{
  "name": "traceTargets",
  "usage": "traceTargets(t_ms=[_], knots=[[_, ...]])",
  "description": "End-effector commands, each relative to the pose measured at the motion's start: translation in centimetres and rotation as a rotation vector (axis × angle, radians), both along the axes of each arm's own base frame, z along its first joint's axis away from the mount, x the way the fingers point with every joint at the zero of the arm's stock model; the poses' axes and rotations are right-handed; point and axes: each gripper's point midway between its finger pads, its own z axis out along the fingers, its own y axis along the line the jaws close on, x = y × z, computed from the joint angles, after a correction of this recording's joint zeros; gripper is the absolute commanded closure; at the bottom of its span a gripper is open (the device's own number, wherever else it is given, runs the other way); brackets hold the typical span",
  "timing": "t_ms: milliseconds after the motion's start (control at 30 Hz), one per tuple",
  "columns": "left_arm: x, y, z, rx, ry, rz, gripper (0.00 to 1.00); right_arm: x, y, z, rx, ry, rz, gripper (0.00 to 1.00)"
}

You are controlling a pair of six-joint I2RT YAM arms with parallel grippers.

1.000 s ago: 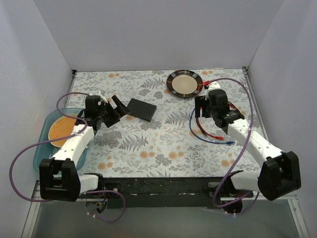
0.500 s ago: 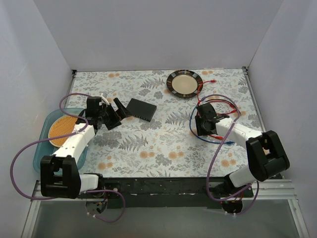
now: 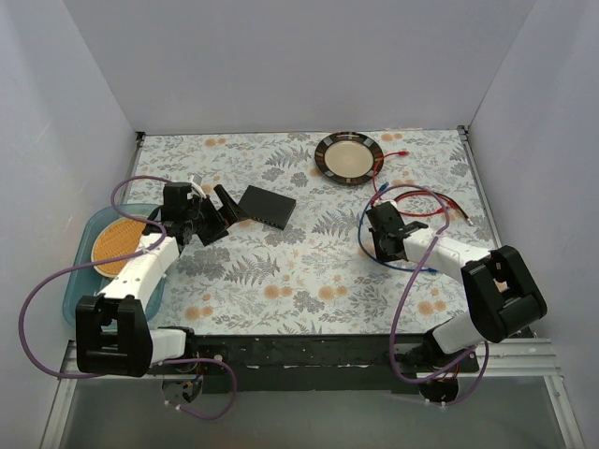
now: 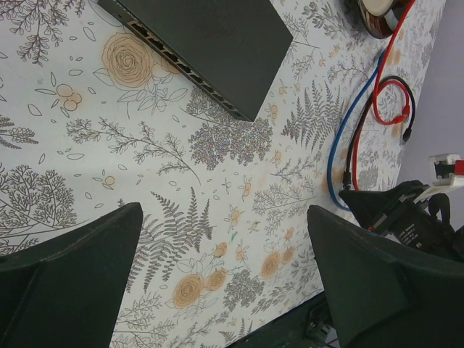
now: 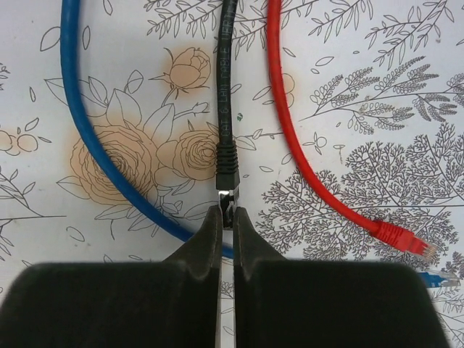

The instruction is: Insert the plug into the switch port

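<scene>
Grasp step: R claw (image 5: 226,217) clenched on black plug (image 5: 227,190); L claw (image 4: 225,275) released. Nxt: lift, carry to switch port (image 4: 181,69) ahead of L claw, align square.

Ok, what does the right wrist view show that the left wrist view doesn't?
Only right wrist: the right end effector shut on the plug of the black cable, seen close up. Only left wrist: the switch with its port row, an edge of the plate, and the left end effector open above the cloth. Both: the blue cable, the red cable and that black cable, on the floral cloth.
</scene>
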Motion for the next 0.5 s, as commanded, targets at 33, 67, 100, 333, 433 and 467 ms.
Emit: traceTargets(t_ms=[33, 67, 100, 333, 433, 467], knots=[[-0.1, 0.2, 1.2, 0.008, -0.036, 0.001, 0.02, 1.2, 1.2, 2.3, 0.011, -0.083, 0.026, 0.99], [-0.2, 0.2, 1.2, 0.007, -0.037, 0.003, 0.02, 1.2, 1.5, 2.6, 0.02, -0.091, 0.037, 0.99], [-0.1, 0.2, 1.3, 0.007, -0.041, 0.001, 0.02, 1.2, 2.2, 3.0, 0.039, -0.097, 0.06, 0.99], [-0.8, -1.7, 2.8, -0.09, -0.1, -0.094, 0.02, 0.8, 5.4, 8.1, 0.203, -0.201, 0.137, 0.99], [-1.4, -2.9, 3.5, -0.161, -0.133, -0.156, 0.02, 0.5, 7.3, 10.4, 0.31, -0.243, 0.195, 0.99], [-1.3, -3.3, 3.9, -0.188, -0.142, -0.162, 0.02, 0.3, 8.1, 11.1, 0.344, -0.253, 0.209, 0.99]])
